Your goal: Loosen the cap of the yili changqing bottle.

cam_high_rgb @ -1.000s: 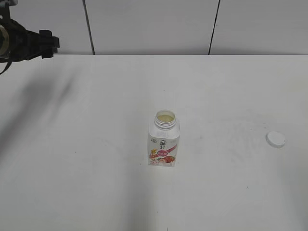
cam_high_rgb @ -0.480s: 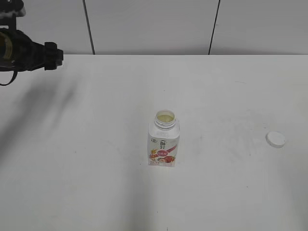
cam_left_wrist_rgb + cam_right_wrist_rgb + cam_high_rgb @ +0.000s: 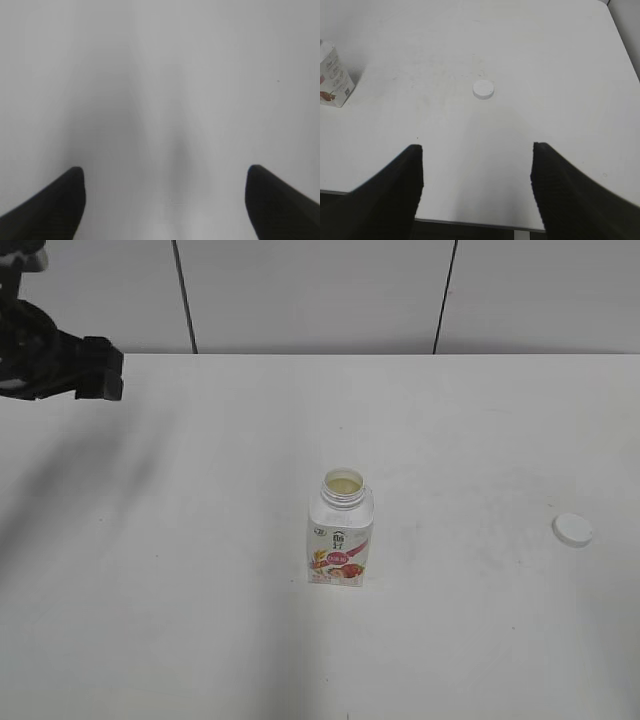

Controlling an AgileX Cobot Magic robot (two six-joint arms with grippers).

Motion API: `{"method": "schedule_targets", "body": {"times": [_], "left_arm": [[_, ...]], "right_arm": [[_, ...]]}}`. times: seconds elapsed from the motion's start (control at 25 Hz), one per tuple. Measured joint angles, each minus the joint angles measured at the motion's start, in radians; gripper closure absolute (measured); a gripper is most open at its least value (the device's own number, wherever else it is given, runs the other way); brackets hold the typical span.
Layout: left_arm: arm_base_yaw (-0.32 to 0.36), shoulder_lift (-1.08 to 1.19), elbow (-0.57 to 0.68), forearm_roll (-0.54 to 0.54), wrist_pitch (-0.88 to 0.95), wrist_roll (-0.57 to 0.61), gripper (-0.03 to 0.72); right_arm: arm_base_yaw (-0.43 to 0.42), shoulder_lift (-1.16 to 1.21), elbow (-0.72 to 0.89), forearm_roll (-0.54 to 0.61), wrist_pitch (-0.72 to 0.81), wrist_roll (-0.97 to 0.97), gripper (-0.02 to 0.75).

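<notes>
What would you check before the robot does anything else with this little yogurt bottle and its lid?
1. Cap off the bottle: ok, neck open, liquid visible inside.
2. Bottle upright: ok.
3. Cap lying apart from the bottle on the table: ok.
4. Left gripper open and empty: ok.
5. Right gripper open and empty: ok.
6. Spills around the bottle: cannot tell, only faint marks.

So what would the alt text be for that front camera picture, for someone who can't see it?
An open yogurt-drink bottle stands upright mid-table, its white cap lying apart to the right on the white table. A dark robot gripper hangs at the far left edge, away from both.
</notes>
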Motion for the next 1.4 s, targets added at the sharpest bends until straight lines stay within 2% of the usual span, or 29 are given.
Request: {"method": "schedule_targets", "body": {"times": [0.2,0.32,0.56,0.76,1.04,1.4], "left_arm": [[-0.002,-0.148,0.008,-0.041,0.29,0.02,0.097],[-0.002,-0.254,0.036,-0.041,0.396,0.02,0.098],[-0.002,-0.545,0.126,-0.009,0.443,0.021,0.098],[-0.002,-0.757,0.21,0.01,0.586,0.021,0.098],[-0.002,-1.067,0.337,0.046,0.625,0.021,0.098],[-0.002,-1.391,0.36,0.001,0.776,0.048,0.102]], "right_arm": [[0.0,0.0,0.0,0.0,0.0,0.0,0.204],[0.0,0.0,0.0,0.0,0.0,0.0,0.204],[0.0,0.0,0.0,0.0,0.0,0.0,0.204],[0.0,0.0,0.0,0.0,0.0,0.0,0.204],[0.0,0.0,0.0,-0.001,0.0,0.0,0.204],[0.0,0.0,0.0,-0.001,0.0,0.0,0.204]]}}
